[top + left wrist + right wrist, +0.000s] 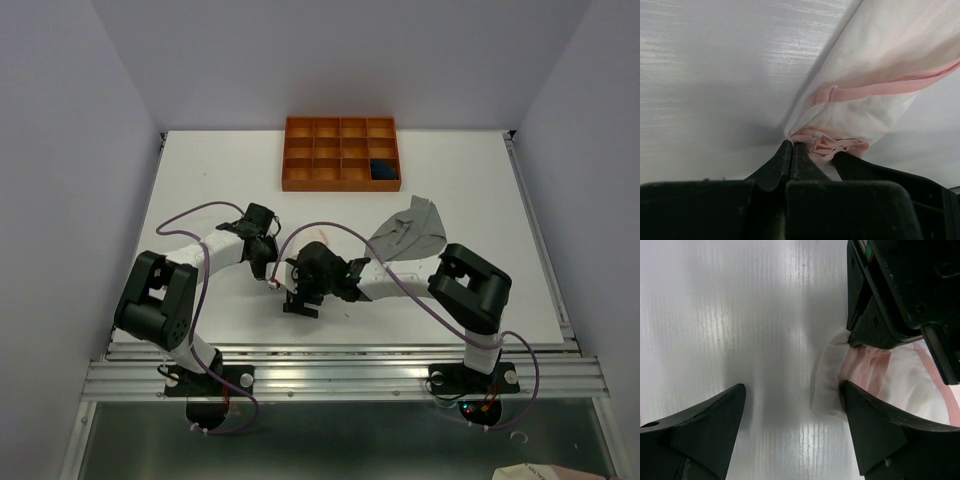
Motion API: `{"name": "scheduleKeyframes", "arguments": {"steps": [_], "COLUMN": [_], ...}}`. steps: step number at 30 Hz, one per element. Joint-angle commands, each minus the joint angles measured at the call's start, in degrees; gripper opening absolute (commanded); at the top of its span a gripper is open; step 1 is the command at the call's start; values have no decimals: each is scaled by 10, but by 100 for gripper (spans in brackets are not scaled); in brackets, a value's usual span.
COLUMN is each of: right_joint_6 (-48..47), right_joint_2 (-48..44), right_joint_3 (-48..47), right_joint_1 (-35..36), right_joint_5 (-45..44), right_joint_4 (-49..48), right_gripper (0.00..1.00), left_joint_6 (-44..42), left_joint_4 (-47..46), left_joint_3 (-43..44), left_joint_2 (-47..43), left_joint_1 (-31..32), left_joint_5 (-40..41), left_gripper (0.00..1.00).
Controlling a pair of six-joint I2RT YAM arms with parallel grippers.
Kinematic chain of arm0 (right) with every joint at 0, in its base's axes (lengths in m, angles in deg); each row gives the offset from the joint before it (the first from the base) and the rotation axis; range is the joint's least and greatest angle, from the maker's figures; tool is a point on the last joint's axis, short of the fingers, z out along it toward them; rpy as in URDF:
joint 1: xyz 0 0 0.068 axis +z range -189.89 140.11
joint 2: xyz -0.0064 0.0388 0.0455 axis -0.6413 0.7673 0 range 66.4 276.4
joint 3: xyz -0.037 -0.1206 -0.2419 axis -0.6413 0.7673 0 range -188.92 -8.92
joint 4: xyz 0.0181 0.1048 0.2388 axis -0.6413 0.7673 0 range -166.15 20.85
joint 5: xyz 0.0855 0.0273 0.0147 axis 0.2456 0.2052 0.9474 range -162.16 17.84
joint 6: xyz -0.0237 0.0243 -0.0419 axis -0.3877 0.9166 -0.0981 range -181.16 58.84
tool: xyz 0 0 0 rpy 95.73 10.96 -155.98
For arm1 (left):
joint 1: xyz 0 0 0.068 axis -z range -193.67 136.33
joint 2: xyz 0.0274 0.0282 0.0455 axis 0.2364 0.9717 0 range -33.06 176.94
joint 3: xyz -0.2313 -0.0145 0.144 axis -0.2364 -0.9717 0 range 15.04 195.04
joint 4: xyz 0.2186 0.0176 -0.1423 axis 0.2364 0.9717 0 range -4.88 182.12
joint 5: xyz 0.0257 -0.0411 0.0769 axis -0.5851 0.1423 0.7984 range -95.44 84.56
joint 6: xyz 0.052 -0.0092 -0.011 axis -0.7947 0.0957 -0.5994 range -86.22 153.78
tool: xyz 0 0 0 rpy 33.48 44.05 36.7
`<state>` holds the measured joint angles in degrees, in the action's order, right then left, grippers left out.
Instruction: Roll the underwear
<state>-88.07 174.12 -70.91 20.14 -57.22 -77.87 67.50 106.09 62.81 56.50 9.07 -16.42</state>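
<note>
Your left gripper is clamped on the bunched edge of the pink-white underwear; your right gripper stands wide open beside it.

Text, labels, brands, numbers, signs: none legible on the pink-white underwear at the tips of the left gripper, or on the table beneath it.

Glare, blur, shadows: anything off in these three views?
Left wrist: streaky glare on the white table, and the black left gripper is dark, its detail lost. Right wrist: vertical glare bands, and the thin pale pink-white garment washes out at its edge. Top external: even light, soft shadows.
</note>
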Motion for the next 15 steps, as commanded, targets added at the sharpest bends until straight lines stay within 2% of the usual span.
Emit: {"name": "scheduleKeyframes", "arguments": {"steps": [1, 2, 5, 11, 12, 15], "right_joint_6": [13, 14, 22, 56, 60, 78], "right_joint_2": [12, 13, 16, 22, 24, 26], "right_joint_3": [-9, -9, -3, 11, 12, 14], "right_joint_1": [-4, -4, -4, -22, -22, -22], "right_joint_5": [-30, -32, -62, -112, -117, -116], "right_joint_4": [-11, -11, -24, -50, -51, -54], "right_gripper": [82, 80, 63, 37, 28, 12], "left_joint_6": [-17, -17, -16, -19, -20, -20], "left_joint_4": [38, 38, 38, 39, 37, 35], "left_joint_3": [-22, -22, -22, -20, -19, -20], "left_joint_2": [39, 39, 38, 37, 36, 23], "left_joint_1": [2, 1, 2, 0, -2, -3], "left_joint_5": [34, 34, 36, 30, 27, 23], "left_gripper": [0, 0, 0, 0, 0, 0]}}
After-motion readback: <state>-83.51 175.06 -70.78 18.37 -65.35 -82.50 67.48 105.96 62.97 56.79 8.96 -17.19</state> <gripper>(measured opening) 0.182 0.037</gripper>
